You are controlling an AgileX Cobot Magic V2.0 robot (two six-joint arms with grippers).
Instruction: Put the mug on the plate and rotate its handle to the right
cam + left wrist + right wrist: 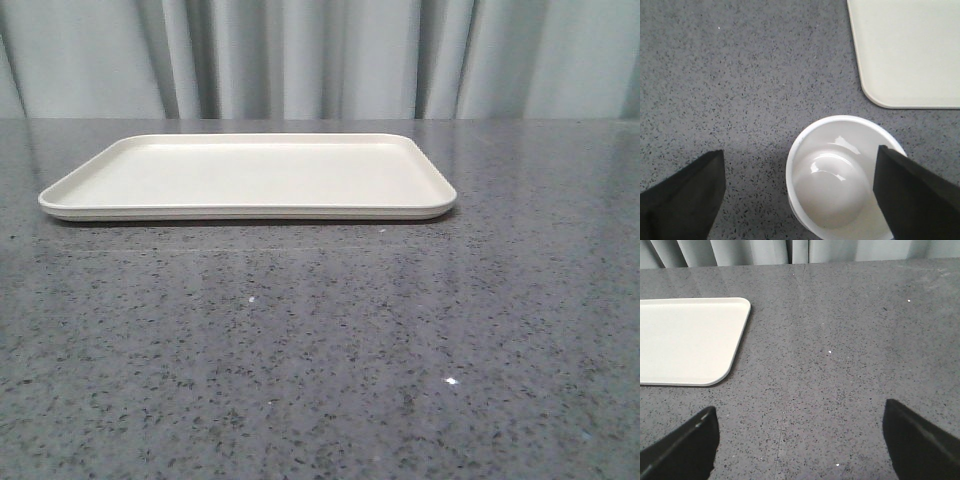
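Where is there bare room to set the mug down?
The whole plate is bare inside its rim. Open grey table lies in front of it and beside its right corner. The only crowded spot: the mug, off the plate, between the left gripper's fingers.

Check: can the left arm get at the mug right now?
Probably yes. The left gripper is open right over the mug, one finger over its rim, the other over bare table; nothing blocks it.

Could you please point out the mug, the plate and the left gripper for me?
mug (832, 187): left wrist view, inside bottom.
plate (250, 175): front view, bare flat centre.
left gripper (800, 195): left wrist view, midway between open fingers.
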